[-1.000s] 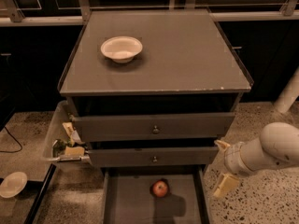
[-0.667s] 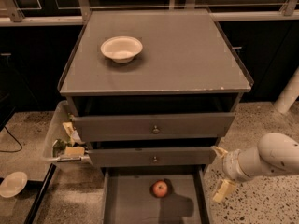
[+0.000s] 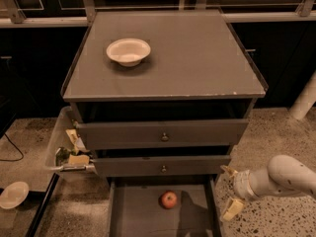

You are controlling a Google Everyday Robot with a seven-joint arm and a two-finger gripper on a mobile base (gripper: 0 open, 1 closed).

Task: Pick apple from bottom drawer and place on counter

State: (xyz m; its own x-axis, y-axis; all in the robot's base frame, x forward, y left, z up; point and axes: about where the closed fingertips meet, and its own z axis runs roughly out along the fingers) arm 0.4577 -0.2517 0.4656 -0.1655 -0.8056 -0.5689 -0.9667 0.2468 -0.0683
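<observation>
In the bottom drawer (image 3: 136, 214), which stands open, the apple (image 3: 169, 199) sits on the flat floor near the back, about mid-width. Nothing touches it. The gripper (image 3: 230, 190) is to the right, outside the drawer's side wall and near the apple's level. Its fingers are spread apart and hold nothing. The counter (image 3: 197, 58) above carries only a white bowl (image 3: 128, 51), far left of centre. Progress looks early: drawer open, apple not grasped. Left to do: reach in, grip, lift, and set it on the counter.
</observation>
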